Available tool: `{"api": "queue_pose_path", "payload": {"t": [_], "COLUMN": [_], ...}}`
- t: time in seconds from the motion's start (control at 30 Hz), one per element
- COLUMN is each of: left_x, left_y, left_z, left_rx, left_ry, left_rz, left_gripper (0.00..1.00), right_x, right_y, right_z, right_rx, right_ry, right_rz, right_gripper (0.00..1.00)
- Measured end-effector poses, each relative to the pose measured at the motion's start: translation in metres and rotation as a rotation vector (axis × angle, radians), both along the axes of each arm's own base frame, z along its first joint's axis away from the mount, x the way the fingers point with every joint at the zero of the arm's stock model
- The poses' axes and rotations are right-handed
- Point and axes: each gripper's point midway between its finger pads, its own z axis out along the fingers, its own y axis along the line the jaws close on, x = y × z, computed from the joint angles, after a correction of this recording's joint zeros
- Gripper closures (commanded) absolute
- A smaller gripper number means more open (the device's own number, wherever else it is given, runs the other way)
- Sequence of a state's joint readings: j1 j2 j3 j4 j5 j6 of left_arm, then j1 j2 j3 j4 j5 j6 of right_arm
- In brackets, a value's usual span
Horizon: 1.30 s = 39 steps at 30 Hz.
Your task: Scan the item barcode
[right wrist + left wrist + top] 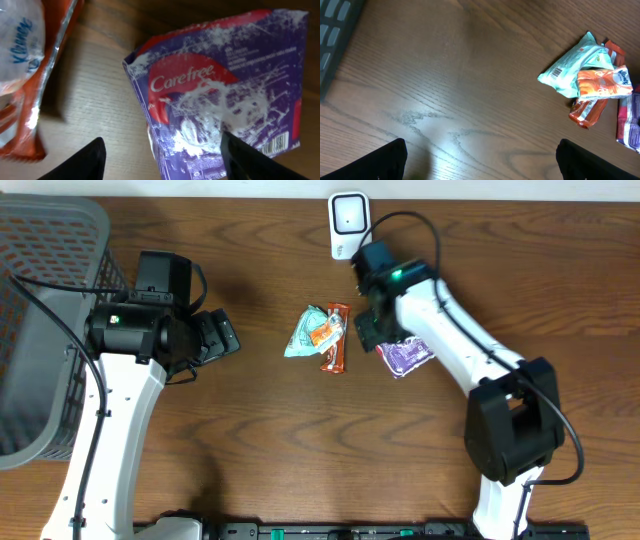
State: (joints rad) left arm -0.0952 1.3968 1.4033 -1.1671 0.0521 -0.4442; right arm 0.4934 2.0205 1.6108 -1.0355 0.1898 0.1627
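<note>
My right gripper (162, 147), jaws apart, hovers above the crinkled purple plastic packet (220, 90) right of centre on the counter (300, 445), apparently untouched; an off-centre close could skid it away.

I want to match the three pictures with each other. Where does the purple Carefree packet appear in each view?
Overhead: the purple Carefree packet lies just right of centre.
Left wrist: only its edge shows, at the right border.
Right wrist: it fills the centre and right.
Shared landmark: the orange wrapper, to the packet's left in every view.
</note>
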Motion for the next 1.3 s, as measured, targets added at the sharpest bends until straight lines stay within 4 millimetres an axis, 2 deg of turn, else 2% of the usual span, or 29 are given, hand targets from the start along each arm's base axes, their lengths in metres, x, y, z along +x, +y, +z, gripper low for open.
{"api": "queue_pose_path", "payload": {"t": [0.3,0.37,0.4,0.47,0.53,0.63,0.87,1.07,1.2,1.3], "left_x": [0.0,0.0,0.0,0.0,0.0,0.0,0.0,0.0,0.0,0.0], "left_y": [0.0,0.0,0.0,0.0,0.0,0.0,0.0,0.0,0.0,0.0], "left_z": [0.0,0.0,0.0,0.0,0.0,0.0,0.0,0.0,0.0,0.0], "left_rx": [0.0,0.0,0.0,0.0,0.0,0.0,0.0,0.0,0.0,0.0], "left_ry": [0.001,0.0,0.001,0.001,0.001,0.001,0.001,0.001,0.001,0.001], "left_rz": [0.0,0.0,0.0,0.0,0.0,0.0,0.0,0.0,0.0,0.0], "left_gripper": [0.05,0.05,0.05,0.05,0.05,0.05,0.05,0.05,0.05,0.05], "right_x": [-0.007,-0.005,-0.005,-0.005,-0.007,-0.007,-0.02,-0.012,0.002,0.01], "right_y": [-0.008,-0.012,-0.015,-0.02,-0.025,-0.026,-0.03,-0.015,0.001,0.006], "right_z": [-0.036,-0.043,-0.046,-0.048,-0.046,-0.043,-0.041,-0.019,0.02,0.052], "right_rx": [-0.186,-0.202,-0.214,-0.236,-0.254,-0.253,-0.247,-0.041,0.224,0.431], "right_ry": [-0.135,-0.162,-0.176,-0.193,-0.204,-0.213,-0.127,-0.04,-0.021,-0.018], "right_rz": [0.002,-0.004,-0.008,-0.013,-0.021,-0.038,-0.042,-0.088,-0.091,-0.091], "right_gripper": [0.39,0.44,0.52,0.8,0.97,1.0,0.99,0.99,0.99,0.99]}}
